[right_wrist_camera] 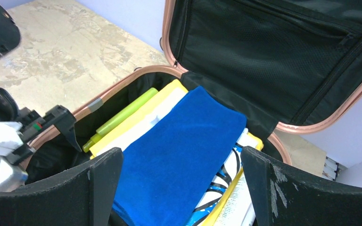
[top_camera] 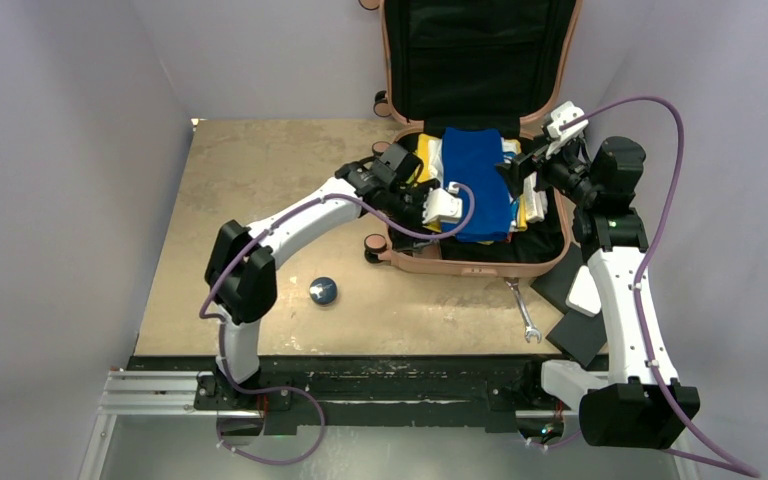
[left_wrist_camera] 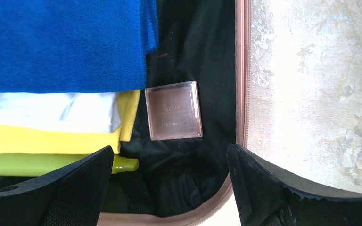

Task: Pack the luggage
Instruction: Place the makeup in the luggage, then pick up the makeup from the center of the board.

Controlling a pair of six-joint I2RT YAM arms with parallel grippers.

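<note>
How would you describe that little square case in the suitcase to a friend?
Find the open pink suitcase. On its black lining, beside the stack topped by blue cloth, lies a flat square case. Unlike the soft folded items, it is glossy and rosy-brown.

luggage lid: cut off at top edge | square case lettering: too blurred to read

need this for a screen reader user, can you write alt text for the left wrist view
A small square rose-tinted case lies flat on the black lining of the open pink luggage, with the left hand open over it, holding nothing. A folded blue cloth lies beside it over white and yellow items; the table shows past the rim.
</note>
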